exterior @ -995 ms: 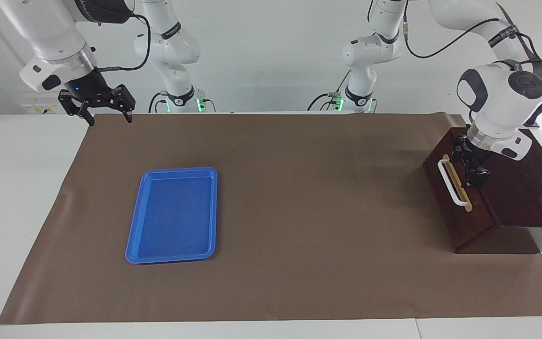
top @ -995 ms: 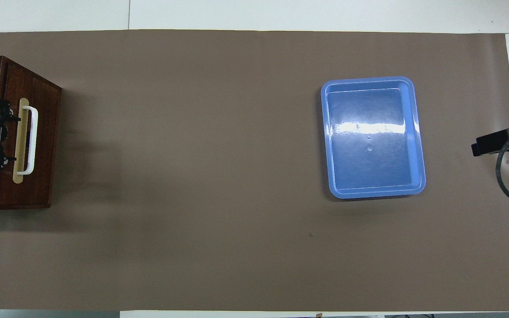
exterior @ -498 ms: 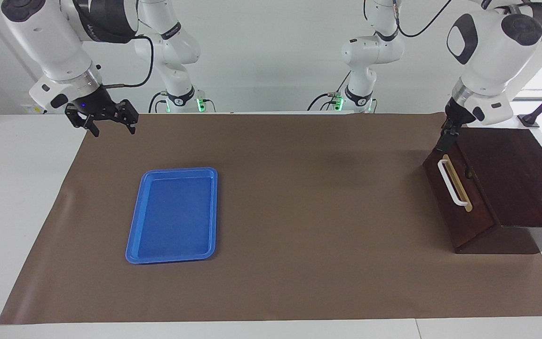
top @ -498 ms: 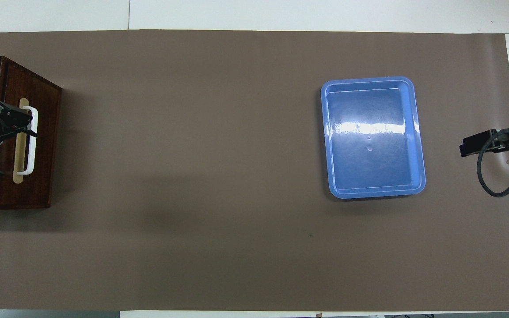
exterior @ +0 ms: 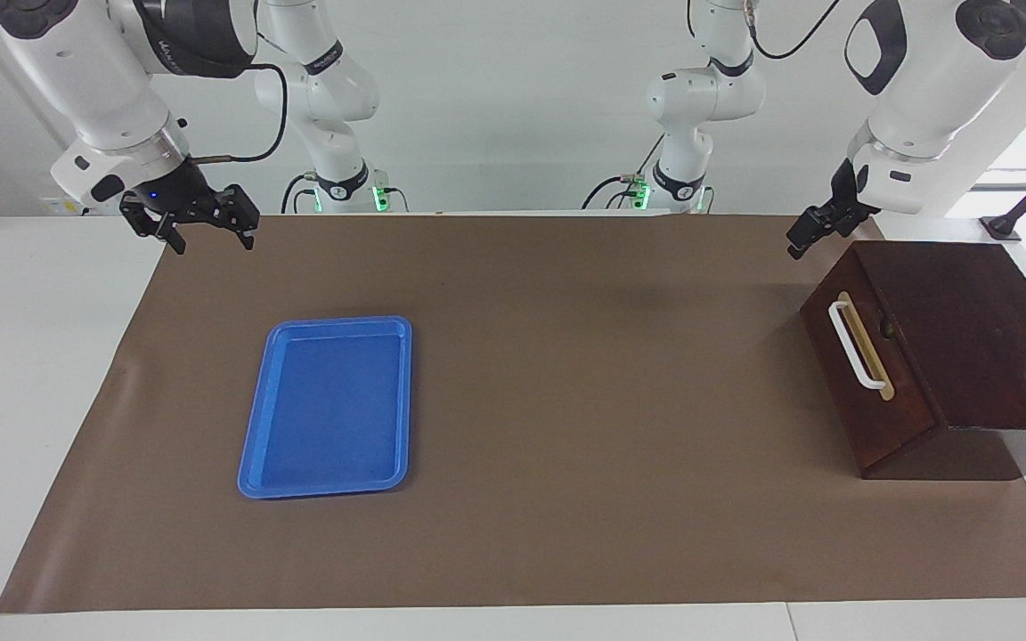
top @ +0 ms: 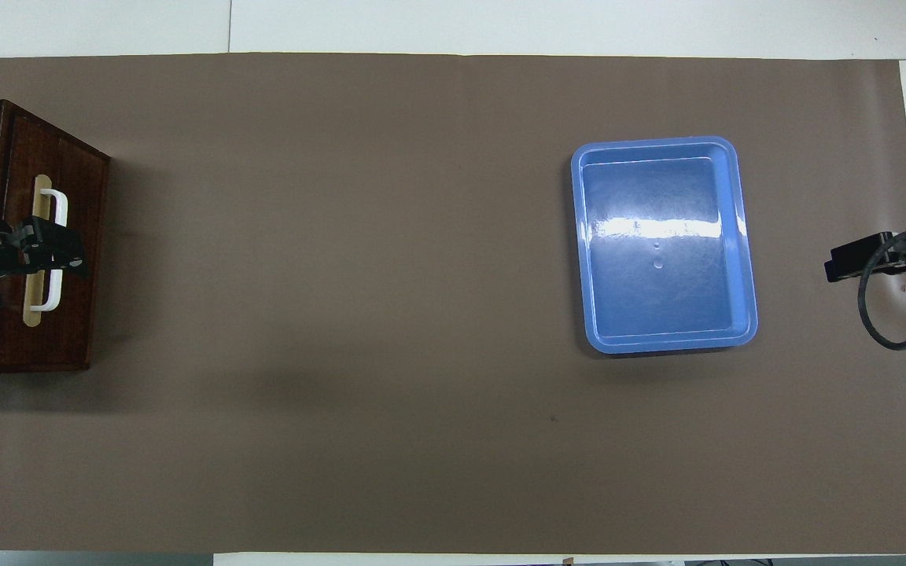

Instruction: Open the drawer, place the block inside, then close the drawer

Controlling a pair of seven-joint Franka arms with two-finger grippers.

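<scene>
The drawer (exterior: 883,423) of the dark wooden box is pushed in flush, its white bar handle (exterior: 856,347) toward the table's middle. It also shows in the overhead view (top: 68,338). No yellow block shows in either view. My left gripper (exterior: 802,236) hangs in the air above the box's front edge, touching nothing. In the overhead view it (top: 68,255) covers part of the handle (top: 60,212). My right gripper (exterior: 210,240) is open and empty, raised over the mat's edge at the right arm's end; a part of it shows in the overhead view (top: 854,261).
A flat blue tray (exterior: 326,409) lies empty on the brown mat (exterior: 566,401) toward the right arm's end, also in the overhead view (top: 661,244). The box stands at the mat's edge at the left arm's end.
My left gripper has risen from the drawer's top edge by the handle and now hangs clear above the box. The drawer has stayed shut. The right gripper has shifted only slightly.
</scene>
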